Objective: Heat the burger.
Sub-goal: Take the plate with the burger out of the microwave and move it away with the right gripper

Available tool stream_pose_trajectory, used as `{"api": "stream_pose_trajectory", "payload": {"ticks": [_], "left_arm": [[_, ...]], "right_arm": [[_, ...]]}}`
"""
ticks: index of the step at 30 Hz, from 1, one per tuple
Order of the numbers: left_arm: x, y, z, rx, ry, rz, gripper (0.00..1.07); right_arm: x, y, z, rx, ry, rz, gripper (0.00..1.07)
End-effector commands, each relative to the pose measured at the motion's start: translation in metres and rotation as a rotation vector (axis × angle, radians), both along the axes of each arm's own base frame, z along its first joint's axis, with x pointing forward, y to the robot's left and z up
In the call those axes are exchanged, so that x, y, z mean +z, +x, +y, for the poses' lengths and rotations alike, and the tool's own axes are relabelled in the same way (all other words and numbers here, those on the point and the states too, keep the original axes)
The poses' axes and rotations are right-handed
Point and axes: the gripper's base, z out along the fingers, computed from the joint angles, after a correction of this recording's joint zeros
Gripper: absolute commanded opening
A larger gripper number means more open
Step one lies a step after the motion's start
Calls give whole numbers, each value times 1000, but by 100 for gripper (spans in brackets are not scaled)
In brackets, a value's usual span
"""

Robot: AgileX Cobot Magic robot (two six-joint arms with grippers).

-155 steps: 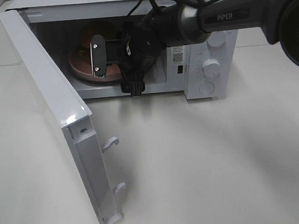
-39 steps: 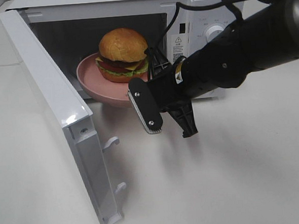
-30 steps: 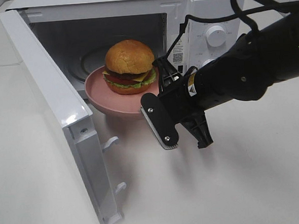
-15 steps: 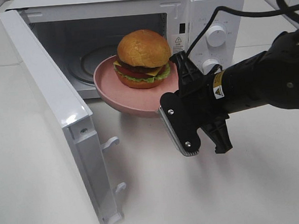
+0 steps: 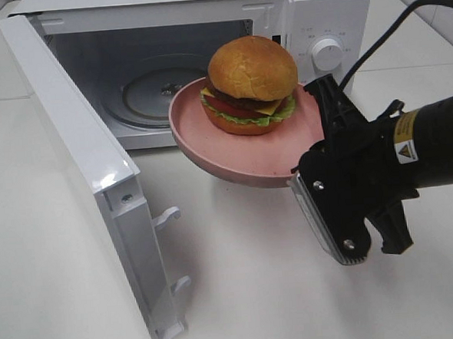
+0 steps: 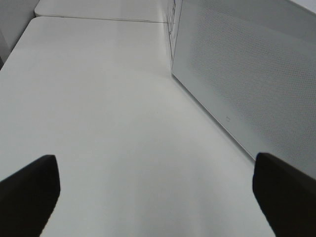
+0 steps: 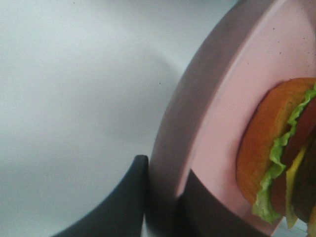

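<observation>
Burger (image 5: 252, 83): sits upright at the middle of the pink plate (image 5: 210, 151), carried in the air just outside the microwave's open mouth, above the bench (image 5: 242, 291) and nearer its back edge than its front.
Right gripper (image 7: 165, 190): clenched on the plate's rim, one finger under the lip and one on top, as the right wrist view shows; holding at the rim keeps the fingers off the food.
Plate attitude: close to level, tipped slightly; the burger stands centred, away from the pinched edge, and I judge that helps it stay put.
Microwave (image 5: 321, 25): door (image 5: 80, 159) swung fully out toward the bench's front-left, leaving the cavity clear; the glass turntable (image 5: 156, 89) lies bare.
Left gripper (image 6: 158, 192): released, fingers spread wide with nothing between them, hovering over bare bench beside the microwave's open door.
Hidden: the left arm is outside the high view; the plate's near rim disappears behind the right gripper's body.
Cut off: the wrist view shows only a slice of bun, lettuce and cheese.
Hard to tell: the dial markings, and how far the plate is above the bench.
</observation>
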Motion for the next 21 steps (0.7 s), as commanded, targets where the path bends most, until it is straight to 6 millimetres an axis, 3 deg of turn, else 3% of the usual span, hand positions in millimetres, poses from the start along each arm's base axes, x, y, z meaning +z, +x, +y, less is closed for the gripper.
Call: {"api": "stream_pose_trajectory", "payload": {"ticks": [1, 13, 21], "left_arm": [[0, -1, 0, 1, -1, -19, 98], [0, -1, 0, 1, -1, -19, 98], [0, -1, 0, 1, -1, -19, 98]], "right_arm": [[14, -4, -3, 9, 51, -70, 3], [29, -44, -37, -35, 3, -64, 3], [48, -65, -62, -162, 7, -80, 4]]}}
